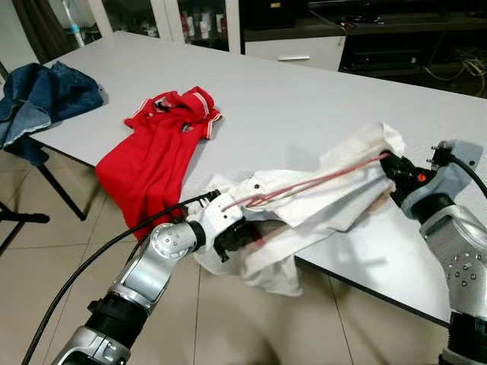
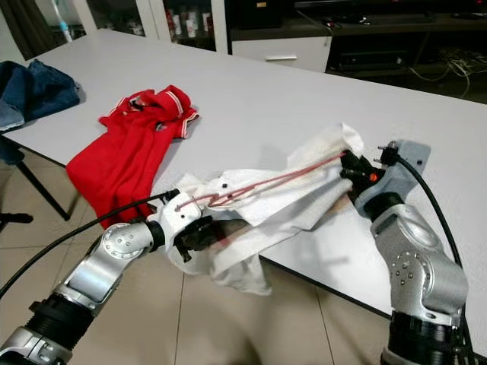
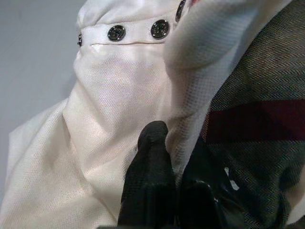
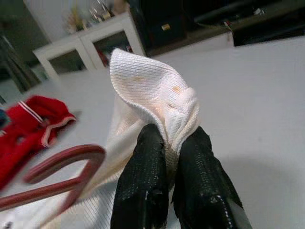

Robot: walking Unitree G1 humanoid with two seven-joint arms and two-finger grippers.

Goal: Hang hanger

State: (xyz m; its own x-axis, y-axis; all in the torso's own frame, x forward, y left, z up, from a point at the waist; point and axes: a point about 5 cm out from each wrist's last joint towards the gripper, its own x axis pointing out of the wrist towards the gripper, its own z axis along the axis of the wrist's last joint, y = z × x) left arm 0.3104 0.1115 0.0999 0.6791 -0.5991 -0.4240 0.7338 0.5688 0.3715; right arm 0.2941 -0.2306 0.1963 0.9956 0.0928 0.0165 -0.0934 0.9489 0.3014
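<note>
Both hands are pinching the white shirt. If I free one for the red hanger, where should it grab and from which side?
Probably the hook. It curls free of the white shirt beside the right hand, while the hanger's long bar lies partly wrapped in cloth. Come from above the table, fingers straddling the hook's wire. The left hand is deep in the fabric, so the right is better placed.
</note>
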